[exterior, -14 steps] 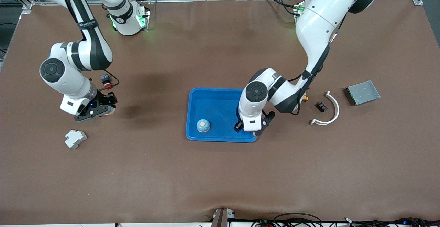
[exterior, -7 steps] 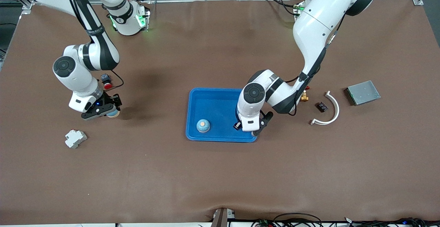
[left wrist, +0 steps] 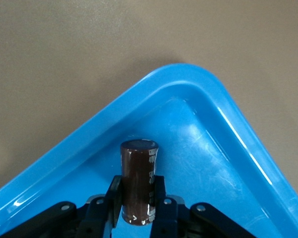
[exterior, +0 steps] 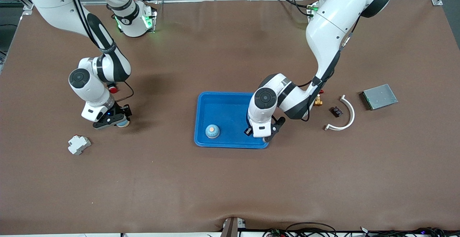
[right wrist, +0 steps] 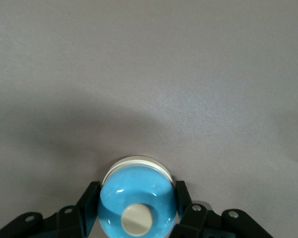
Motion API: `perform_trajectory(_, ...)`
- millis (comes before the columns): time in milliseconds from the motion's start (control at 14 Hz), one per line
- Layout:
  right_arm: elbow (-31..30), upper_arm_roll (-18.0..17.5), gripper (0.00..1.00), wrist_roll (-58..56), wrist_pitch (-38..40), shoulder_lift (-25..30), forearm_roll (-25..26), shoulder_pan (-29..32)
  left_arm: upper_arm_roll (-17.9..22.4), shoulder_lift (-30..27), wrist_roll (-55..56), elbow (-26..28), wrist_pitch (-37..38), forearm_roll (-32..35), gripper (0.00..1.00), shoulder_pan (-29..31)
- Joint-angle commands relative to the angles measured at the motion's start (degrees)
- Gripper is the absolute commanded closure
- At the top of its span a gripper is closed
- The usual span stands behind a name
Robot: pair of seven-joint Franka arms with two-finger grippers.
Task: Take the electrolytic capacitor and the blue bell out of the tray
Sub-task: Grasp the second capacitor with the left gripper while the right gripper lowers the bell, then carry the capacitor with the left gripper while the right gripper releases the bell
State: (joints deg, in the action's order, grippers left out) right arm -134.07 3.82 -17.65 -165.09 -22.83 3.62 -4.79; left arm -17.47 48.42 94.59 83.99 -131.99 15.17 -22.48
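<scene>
My left gripper point(exterior: 260, 134) is over the corner of the blue tray point(exterior: 222, 109) nearest the front camera at the left arm's end. In the left wrist view it point(left wrist: 137, 184) is shut on a dark brown capacitor point(left wrist: 138, 157), held upright just above the tray floor by the rim point(left wrist: 139, 99). My right gripper point(exterior: 112, 120) is over bare table toward the right arm's end. In the right wrist view it point(right wrist: 137, 198) is shut on a blue bell point(right wrist: 139, 187) with a cream button. A second blue bell point(exterior: 212, 131) stands in the tray.
A white breaker block point(exterior: 79, 144) lies nearer the front camera than my right gripper; a red button point(exterior: 113, 89) lies under that arm. Toward the left arm's end lie a brass fitting point(exterior: 318, 102), a small black part point(exterior: 336, 111), a white curved strip point(exterior: 344, 115) and a grey metal box point(exterior: 379, 96).
The right arm has carried the blue bell toward the tray and the front camera. The left gripper has come down slightly over the tray corner and closed on the capacitor.
</scene>
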Motion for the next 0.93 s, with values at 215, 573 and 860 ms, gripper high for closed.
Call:
perform_trajectory(215, 0.3, -9.2, 0.24, 0.5, -0.6, -1.6, -0.8, 10.3, 0.7, -2.5, 0.2, -4.1, 4.8, 1.0, 1.0, -0.1)
perform_trajectory(573, 3.7, -10.7, 0.0, 0.7, 6.8, 0.2, -2.0, 10.0, 0.7, -6.0, -6.1, -8.3, 16.0, 3.0, 1.0, 2.1)
perform_trajectory(860, 10.3, -12.9, 0.0, 2.0, 22.2, 3.7, -9.4, 9.4, 0.5, -9.7, -14.8, -8.1, 20.5, 2.7, 1.0, 7.4)
